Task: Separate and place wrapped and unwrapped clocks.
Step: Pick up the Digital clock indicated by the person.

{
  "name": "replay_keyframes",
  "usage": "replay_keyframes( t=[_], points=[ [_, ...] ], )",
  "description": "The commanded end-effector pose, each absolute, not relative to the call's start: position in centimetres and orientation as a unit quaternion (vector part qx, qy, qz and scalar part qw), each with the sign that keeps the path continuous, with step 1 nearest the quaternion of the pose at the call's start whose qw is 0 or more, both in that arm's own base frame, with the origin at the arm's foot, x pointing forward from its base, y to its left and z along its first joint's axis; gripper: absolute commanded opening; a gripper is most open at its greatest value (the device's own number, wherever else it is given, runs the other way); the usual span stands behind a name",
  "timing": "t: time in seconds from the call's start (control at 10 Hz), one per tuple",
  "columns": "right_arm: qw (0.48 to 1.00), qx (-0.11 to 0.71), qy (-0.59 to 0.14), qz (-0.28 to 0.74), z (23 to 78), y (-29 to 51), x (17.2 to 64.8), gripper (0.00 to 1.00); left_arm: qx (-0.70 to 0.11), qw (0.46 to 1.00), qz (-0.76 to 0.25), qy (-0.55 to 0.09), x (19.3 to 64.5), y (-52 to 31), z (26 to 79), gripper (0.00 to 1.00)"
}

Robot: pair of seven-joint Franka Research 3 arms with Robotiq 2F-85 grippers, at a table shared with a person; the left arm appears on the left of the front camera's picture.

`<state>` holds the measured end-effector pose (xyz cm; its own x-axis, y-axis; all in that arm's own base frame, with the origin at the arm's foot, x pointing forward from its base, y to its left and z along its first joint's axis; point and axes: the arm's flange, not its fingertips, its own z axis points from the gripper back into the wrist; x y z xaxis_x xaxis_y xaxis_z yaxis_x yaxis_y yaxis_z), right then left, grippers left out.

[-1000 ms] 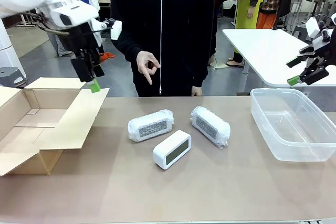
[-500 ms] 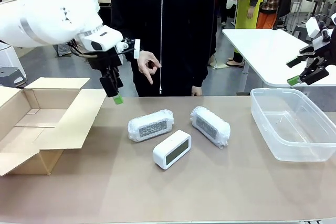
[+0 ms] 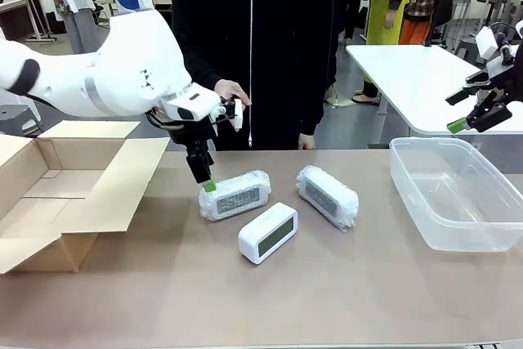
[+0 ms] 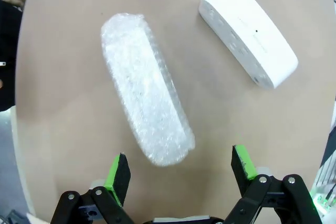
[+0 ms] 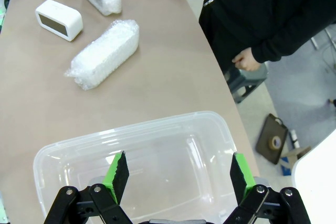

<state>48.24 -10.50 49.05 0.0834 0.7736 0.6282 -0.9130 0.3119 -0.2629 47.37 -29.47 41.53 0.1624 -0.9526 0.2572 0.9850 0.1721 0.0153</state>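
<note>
Three clocks lie mid-table. One wrapped clock (image 3: 234,194) is on the left, another wrapped clock (image 3: 328,196) on the right, and the bare white clock (image 3: 268,232) lies in front of them. My left gripper (image 3: 207,182) hangs open just over the left end of the left wrapped clock. In the left wrist view that wrapped clock (image 4: 146,113) lies ahead of my left gripper (image 4: 180,167), its near end between the spread fingers, with the bare clock (image 4: 248,41) beyond. My right gripper (image 3: 458,112) stays open and raised at the far right; in its wrist view the right gripper (image 5: 177,174) holds nothing.
An open cardboard box (image 3: 57,194) lies at the left. A clear plastic bin (image 3: 409,177) stands at the right, below my right gripper. A person in black stands at the far edge with one hand (image 3: 231,94) raised near my left arm.
My left arm has swung right and down, from above the box flap to the left wrapped clock. The right arm has not moved. The clocks lie as before.
</note>
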Motion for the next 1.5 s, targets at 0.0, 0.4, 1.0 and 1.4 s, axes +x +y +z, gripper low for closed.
replay_keyframes(
  t=[0.0,0.4,1.0,1.4],
  points=[
    [0.726,0.099,-0.353,0.582,49.0,-10.5,48.2,1.00,-0.079,0.784,-0.604,-0.116,48.2,-30.8,40.5,1.00],
    [0.726,0.099,-0.353,0.582,49.0,-10.5,48.2,1.00,-0.063,0.807,-0.575,-0.119,49.2,-32.0,38.0,1.00],
    [0.726,0.099,-0.353,0.582,49.0,-10.5,48.2,1.00,-0.050,0.813,-0.573,-0.093,50.9,-32.5,35.3,1.00],
    [0.726,0.099,-0.353,0.582,49.0,-10.5,48.2,1.00,-0.064,0.784,-0.613,-0.066,51.1,-31.8,34.2,1.00]
  ],
)
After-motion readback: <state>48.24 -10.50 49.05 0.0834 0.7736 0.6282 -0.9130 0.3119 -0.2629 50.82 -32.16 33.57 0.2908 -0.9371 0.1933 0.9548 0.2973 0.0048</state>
